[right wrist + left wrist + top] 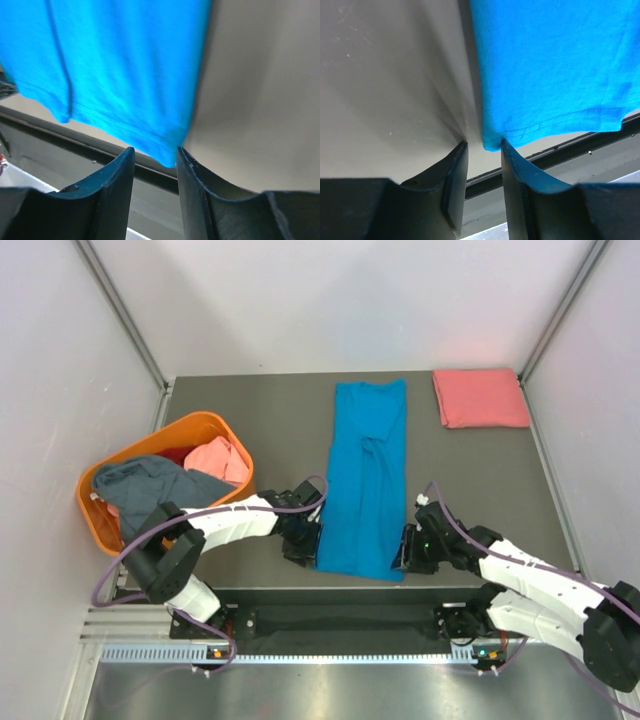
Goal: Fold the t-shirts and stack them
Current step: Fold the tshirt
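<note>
dark grey tabletop (250,420) carries a bright blue cloth t-shirt (368,480) folded into a long strip, with left gripper (484,143) and right gripper (155,149) parted, empty, at its near corners.

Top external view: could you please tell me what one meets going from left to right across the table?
orange basket → left gripper → bright blue t-shirt → right gripper → folded salmon-pink t-shirt

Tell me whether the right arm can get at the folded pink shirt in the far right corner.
Probably yes: only bare table lies between the right gripper and the folded pink shirt, though it means a long stretch.
</note>
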Controlling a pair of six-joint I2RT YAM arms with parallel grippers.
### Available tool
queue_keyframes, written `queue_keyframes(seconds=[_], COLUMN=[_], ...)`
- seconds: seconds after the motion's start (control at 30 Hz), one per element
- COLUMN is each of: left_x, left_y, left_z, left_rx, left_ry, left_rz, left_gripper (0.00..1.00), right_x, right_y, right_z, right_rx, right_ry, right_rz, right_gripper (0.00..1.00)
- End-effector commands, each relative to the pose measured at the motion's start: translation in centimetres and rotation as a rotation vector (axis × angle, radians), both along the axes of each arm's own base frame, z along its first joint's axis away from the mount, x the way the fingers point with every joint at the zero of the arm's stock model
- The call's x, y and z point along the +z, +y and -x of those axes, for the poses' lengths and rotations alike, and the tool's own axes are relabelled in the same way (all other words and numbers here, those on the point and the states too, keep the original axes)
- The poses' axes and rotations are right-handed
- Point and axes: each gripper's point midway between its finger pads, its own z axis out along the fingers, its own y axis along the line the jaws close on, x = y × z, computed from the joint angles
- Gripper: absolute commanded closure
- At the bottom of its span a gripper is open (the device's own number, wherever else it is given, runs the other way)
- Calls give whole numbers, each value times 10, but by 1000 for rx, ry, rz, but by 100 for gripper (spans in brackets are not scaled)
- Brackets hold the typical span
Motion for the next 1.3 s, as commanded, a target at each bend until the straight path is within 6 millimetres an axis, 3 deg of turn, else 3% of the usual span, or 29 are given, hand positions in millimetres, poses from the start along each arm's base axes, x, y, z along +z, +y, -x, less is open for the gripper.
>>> queue_keyframes(seconds=[0.0, 0.2, 0.3, 0.4, 0.53, 0.73, 0.83, 1.17, 1.27], left_x=[1, -3, -6, -6, -3, 12, 9, -2, -8], left_y=[-2, -3, -3, -2, -2, 1, 4, -18, -18], left_z=[-3, 0, 3, 7, 11, 7, 5, 6, 8], left_rx=[3, 5, 15, 28, 37, 48, 55, 43, 42], left_ry=[-22, -7, 7, 19, 25, -16, -26, 28, 46], left_rz=[25, 29, 39, 46, 52, 34, 18, 110, 106], left_gripper=[62, 66, 72, 82, 84, 66, 60, 61, 67], right_x=[-9, -17, -22, -25, -25, -22, -22, -19, -19], right_y=[-13, -14, -16, -18, -19, -23, -25, -23, -24], right_z=[5, 8, 11, 13, 14, 13, 14, 14, 15], right_rx=[-56, -69, -67, -69, -74, -82, -80, -72, -76], right_ry=[27, 33, 46, 42, 33, 10, 8, -11, -11], right_rz=[29, 18, 21, 22, 14, 19, 25, 5, -1], right_gripper=[60, 63, 68, 78, 100, 100, 100, 100, 100])
